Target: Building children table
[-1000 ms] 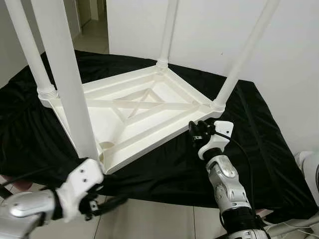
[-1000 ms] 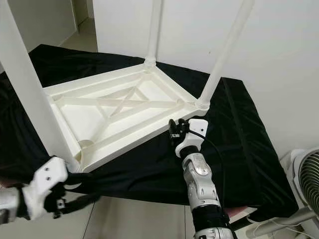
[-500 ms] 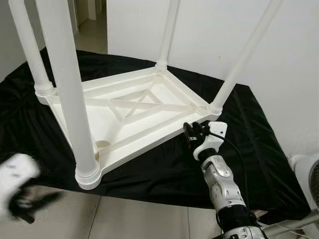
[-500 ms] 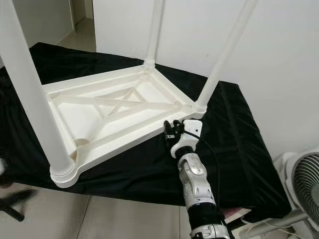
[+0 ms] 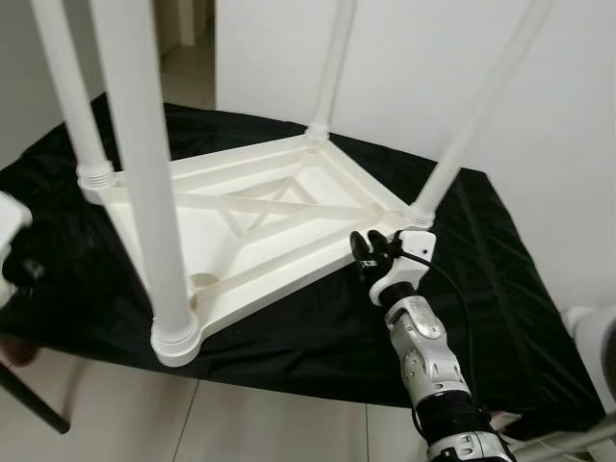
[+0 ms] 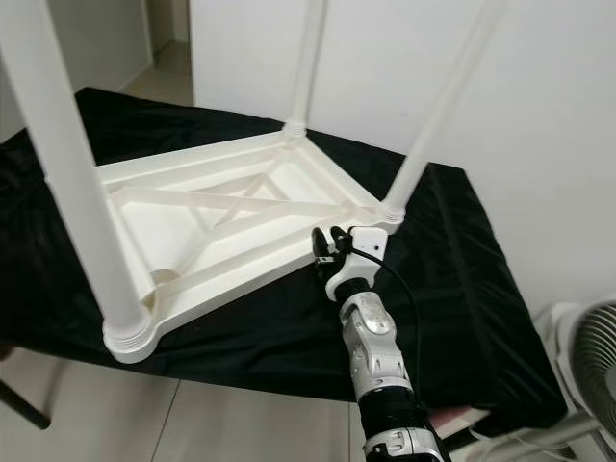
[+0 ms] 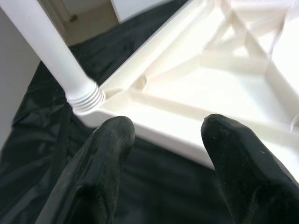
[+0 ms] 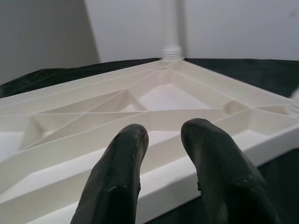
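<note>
A plain home room: white walls (image 5: 404,67), pale tiled floor (image 5: 241,428), a doorway (image 5: 188,43) to another room, and a standing fan (image 6: 592,351) beyond the right end of the black cloth.

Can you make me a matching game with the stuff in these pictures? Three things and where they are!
Things:
1. upside-down white table
2. right gripper
3. black cloth

Places:
A. spread under the table
B. lying with its four legs pointing up
C. at the table's near edge, fingers open

Pairs: 1-B, 2-C, 3-A
</note>
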Motion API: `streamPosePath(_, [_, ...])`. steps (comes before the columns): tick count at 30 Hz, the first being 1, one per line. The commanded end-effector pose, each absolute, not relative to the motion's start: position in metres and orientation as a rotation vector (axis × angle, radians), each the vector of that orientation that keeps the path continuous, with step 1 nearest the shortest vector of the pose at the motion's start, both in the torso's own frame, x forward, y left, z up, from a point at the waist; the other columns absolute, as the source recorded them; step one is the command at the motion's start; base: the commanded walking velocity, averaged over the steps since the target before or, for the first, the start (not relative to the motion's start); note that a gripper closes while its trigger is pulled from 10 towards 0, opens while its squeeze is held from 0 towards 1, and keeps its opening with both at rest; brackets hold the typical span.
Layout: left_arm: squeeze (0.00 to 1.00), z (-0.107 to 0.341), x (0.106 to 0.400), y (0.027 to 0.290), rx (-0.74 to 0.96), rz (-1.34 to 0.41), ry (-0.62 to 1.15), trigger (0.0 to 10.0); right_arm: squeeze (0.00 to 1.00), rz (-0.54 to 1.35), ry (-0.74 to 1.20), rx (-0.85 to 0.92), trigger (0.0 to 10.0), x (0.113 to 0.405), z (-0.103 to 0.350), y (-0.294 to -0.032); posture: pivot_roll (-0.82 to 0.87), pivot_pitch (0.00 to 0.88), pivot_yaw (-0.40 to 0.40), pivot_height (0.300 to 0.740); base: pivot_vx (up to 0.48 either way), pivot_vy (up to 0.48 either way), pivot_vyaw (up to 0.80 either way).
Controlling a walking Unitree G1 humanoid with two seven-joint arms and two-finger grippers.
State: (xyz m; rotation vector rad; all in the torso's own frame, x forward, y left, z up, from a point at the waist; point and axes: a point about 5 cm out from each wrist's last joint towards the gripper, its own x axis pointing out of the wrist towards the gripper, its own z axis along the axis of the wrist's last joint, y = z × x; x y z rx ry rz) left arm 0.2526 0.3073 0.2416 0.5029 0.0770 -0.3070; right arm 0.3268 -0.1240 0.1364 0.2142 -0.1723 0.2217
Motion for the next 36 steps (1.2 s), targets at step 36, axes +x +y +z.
streamPosePath(36, [0.00, 0.242, 0.256, 0.133, 0.223, -0.835, -0.132, 10.0, 0.00, 0.102, -0.163, 0.192, 10.0, 0.337, 0.139, -0.133, 0.05, 0.026, -0.107, 0.740, 0.000, 0.000, 0.00])
